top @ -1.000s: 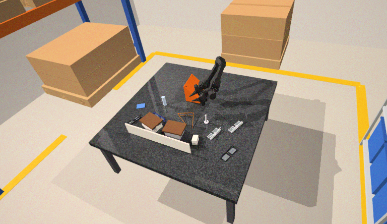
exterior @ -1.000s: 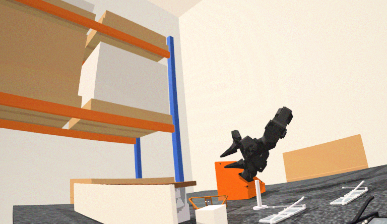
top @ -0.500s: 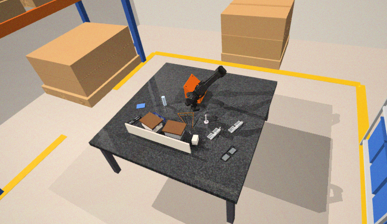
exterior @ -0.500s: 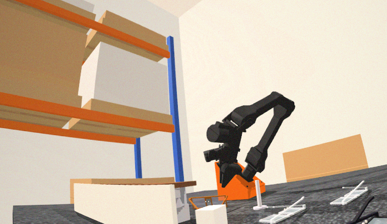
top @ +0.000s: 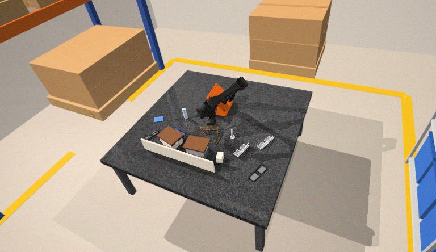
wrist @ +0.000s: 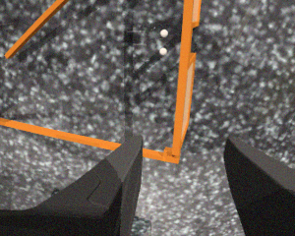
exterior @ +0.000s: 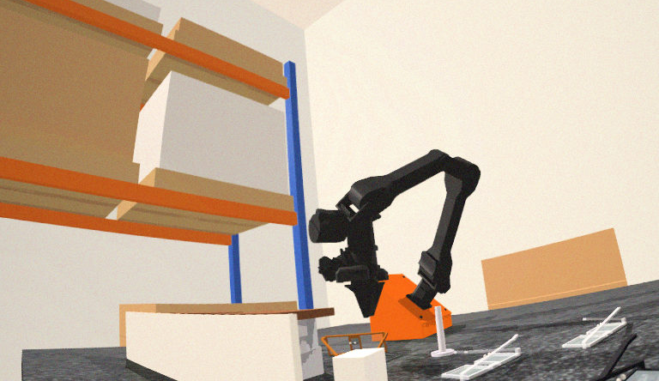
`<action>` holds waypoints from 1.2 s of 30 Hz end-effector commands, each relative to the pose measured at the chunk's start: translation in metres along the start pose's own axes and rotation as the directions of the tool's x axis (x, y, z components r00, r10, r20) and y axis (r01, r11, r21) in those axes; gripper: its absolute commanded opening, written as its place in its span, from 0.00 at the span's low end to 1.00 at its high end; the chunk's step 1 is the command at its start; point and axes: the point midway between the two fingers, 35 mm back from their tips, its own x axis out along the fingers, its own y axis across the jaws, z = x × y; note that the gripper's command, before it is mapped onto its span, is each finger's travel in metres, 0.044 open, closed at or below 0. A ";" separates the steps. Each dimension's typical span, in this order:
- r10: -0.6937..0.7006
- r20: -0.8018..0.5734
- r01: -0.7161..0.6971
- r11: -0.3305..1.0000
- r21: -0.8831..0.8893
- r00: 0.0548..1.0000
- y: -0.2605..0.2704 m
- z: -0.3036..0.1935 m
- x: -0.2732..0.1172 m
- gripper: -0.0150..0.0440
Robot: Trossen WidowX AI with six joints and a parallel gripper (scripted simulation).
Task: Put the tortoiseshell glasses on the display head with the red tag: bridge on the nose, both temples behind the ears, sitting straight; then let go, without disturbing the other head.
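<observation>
The orange-brown glasses (top: 217,133) (exterior: 357,334) (wrist: 183,74), the only ones of tortoiseshell-like colour, stand on the dark table with temples spread. My gripper (top: 211,123) (exterior: 367,312) (wrist: 184,146) is partly open and empty, pointing down above the glasses. In the wrist view one hinge corner shows just below the gap between the fingertips, and one temple passes behind the left finger. Two pale blocks with brown tops, the left top (top: 170,135) and the right top (top: 196,142) (exterior: 316,312), stand side by side. I cannot make out the display heads' faces or a red tag.
A long white panel (top: 176,154) (exterior: 208,345) stands before the blocks. Blue glasses (top: 179,131) are at the left block. A white cube (top: 219,157) (exterior: 359,367), white post (top: 231,134) (exterior: 440,330), two clear glasses and black glasses (top: 258,172) lie or stand to the right.
</observation>
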 end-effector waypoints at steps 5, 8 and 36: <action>0.006 -0.006 -0.006 1.000 0.012 1.000 0.001 0.000 -0.001 0.46; 0.006 -0.006 -0.006 1.000 0.012 1.000 0.001 0.000 0.000 0.46; 0.007 -0.006 -0.006 1.000 0.012 1.000 -0.002 0.001 0.043 0.46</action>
